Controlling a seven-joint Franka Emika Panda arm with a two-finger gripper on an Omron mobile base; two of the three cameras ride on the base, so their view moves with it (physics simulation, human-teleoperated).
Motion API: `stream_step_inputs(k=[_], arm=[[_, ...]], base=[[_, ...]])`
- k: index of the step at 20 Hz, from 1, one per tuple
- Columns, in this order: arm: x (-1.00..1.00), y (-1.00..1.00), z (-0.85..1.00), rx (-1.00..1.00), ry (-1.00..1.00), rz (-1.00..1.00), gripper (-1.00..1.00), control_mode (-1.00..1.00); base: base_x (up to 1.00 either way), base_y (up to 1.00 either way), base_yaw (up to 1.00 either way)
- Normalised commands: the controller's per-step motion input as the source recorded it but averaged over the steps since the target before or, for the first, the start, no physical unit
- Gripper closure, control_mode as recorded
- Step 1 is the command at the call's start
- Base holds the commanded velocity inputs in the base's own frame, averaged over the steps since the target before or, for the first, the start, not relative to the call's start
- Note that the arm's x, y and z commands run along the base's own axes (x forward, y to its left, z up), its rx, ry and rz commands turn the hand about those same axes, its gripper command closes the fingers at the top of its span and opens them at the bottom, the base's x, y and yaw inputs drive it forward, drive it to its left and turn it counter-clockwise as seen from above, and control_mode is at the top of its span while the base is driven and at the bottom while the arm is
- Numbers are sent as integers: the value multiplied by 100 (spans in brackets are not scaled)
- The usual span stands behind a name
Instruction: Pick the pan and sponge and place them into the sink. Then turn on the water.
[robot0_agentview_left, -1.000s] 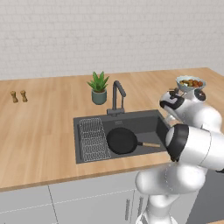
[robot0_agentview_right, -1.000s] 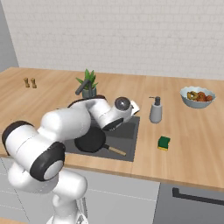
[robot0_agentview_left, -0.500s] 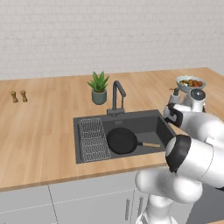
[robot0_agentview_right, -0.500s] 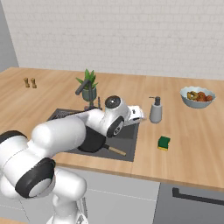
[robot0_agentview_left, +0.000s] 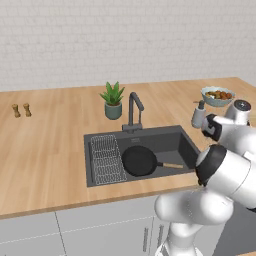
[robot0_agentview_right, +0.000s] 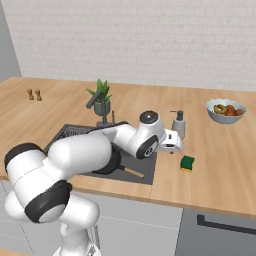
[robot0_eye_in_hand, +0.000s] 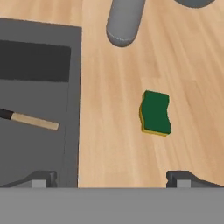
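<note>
A round black pan (robot0_agentview_left: 139, 160) with a straight pale wooden handle lies in the dark grey rectangular sink (robot0_agentview_left: 165, 137), centre of the left base view, beside a wire grid rack (robot0_agentview_left: 107, 160). On the wood-grain counter (robot0_eye_in_hand: 118, 131), the small green-over-yellow sponge (robot0_eye_in_hand: 155, 113) sits right of centre in the hand view, untouched. The end effector (robot0_eye_in_hand: 113, 179) is spread wide and empty at that frame's bottom; the right base view adds a grey-white soap bottle (robot0_agentview_right: 178, 123) above the sponge.

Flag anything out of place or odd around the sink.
Nothing looks spilled or damaged. The pan lies flat in the sink, and the sponge sits on the counter beside it, slightly skewed.
</note>
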Motion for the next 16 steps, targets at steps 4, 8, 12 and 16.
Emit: stream_step_inputs(k=[4,8,12,16], arm=[[0,-58,0,19,0,-2,-100,-100],[11,-33,-1,7,1,0,-100,-100],[23,-7,-9,0,5,0,-100,-100],[29,0,-21,0,10,0,-100,-100]], base=[[0,0,0],[0,0,0],[0,0,0],[0,0,0]])
